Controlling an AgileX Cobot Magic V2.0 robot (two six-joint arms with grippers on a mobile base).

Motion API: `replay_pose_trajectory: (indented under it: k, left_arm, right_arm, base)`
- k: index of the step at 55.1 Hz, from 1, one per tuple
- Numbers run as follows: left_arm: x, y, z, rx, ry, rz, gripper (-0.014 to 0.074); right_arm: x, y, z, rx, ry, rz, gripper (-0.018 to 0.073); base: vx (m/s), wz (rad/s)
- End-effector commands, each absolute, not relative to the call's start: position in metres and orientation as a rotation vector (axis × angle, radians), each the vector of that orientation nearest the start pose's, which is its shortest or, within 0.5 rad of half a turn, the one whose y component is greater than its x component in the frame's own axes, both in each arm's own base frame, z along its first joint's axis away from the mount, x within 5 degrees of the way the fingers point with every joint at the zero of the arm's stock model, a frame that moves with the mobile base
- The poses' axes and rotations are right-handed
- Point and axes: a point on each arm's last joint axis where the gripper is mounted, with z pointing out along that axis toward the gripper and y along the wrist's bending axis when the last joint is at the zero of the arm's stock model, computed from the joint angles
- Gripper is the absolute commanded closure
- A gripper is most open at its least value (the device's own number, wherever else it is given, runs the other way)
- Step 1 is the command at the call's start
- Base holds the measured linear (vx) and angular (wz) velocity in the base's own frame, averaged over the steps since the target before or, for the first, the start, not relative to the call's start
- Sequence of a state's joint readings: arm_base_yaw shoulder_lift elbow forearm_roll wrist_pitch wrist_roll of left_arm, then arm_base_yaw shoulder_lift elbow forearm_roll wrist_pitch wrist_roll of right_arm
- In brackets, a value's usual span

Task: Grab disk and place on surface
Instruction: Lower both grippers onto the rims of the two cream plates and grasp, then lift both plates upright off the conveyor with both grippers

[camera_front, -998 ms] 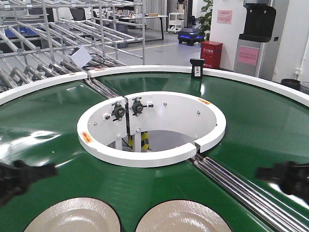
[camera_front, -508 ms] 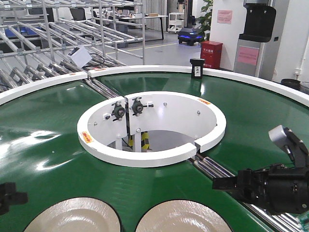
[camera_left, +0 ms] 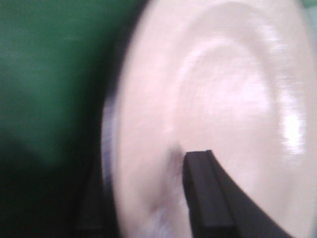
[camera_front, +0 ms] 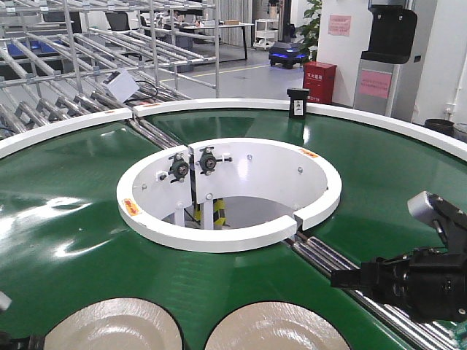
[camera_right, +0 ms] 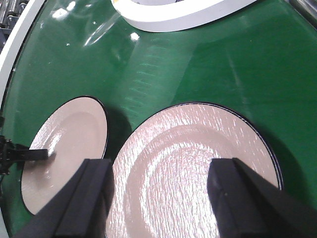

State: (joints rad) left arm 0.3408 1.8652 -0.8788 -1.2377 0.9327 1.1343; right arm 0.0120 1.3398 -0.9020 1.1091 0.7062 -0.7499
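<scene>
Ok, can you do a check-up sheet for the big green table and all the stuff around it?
Surface: green belt, ring-shaped and shiny.
Job's things: left disk and right disk, pale, lying flat side by side with a gap between them.
Clutter: small black box on the white outer rim.
Pincers: right pincer is open over the right disk. The left pincer has its tip over the left disk; open or shut is unclear.
Cables: a dark one by the white box on the rollers behind the belt.
Surroundings: white centre ring, metal rollers, roller racks, red box, plant.
</scene>
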Motion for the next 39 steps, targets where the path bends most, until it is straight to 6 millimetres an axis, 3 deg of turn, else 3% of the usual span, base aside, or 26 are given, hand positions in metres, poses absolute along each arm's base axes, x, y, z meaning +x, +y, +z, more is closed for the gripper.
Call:
replay_pose_trajectory:
  k: [1,4,5,6,8,17,22,29,39]
  left_arm:
    - [0.323,0.026,0.156,-0.190,2.334,-1.295,0.0344]
    - [0.325,0.024,0.154,-0.218,2.302,-1.368,0.0469]
    - [0.325,0.024,0.153,-0.226,2.300,-1.372,0.0469]
    - [0.325,0.024,0.153,-0.226,2.290,-1.396,0.0562]
    - [0.325,0.024,0.154,-0.233,2.279,-1.404,0.0607]
    - [0.325,0.032,0.173,-0.254,2.163,-1.453,0.0606]
    - [0.324,0.041,0.201,-0.306,2.019,-1.473,0.0605]
    - [0.320,0.050,0.240,-0.364,1.855,-1.452,0.0605]
    - [0.307,0.048,0.276,-0.322,1.766,-1.426,0.0605]
  right_arm:
    - [0.272,0.055,0.312,-0.065,2.176,0.840,0.0094]
    - [0.272,0.055,0.312,-0.072,2.180,0.831,0.0094]
    - [0.272,0.054,0.312,-0.074,2.182,0.828,0.0094]
    - [0.271,0.054,0.311,-0.079,2.186,0.822,0.0094]
    - [0.271,0.054,0.311,-0.083,2.193,0.813,0.0094]
    - [0.270,0.049,0.305,-0.047,2.265,0.752,0.0094]
    - [0.272,0.046,0.297,-0.020,2.328,0.697,0.0094]
    - [0.280,0.042,0.276,-0.002,2.429,0.639,0.0094]
    - [0.300,0.042,0.237,0.039,2.561,0.654,0.0094]
  base:
    - [0.00,0.00]
    - [0.00,0.00]
    - [0.00,0.00]
    - [0.00,0.00]
    - [0.00,0.00]
    - [0.00,0.00]
    - [0.00,0.00]
    - [0.00,0.00]
    - [0.00,0.00]
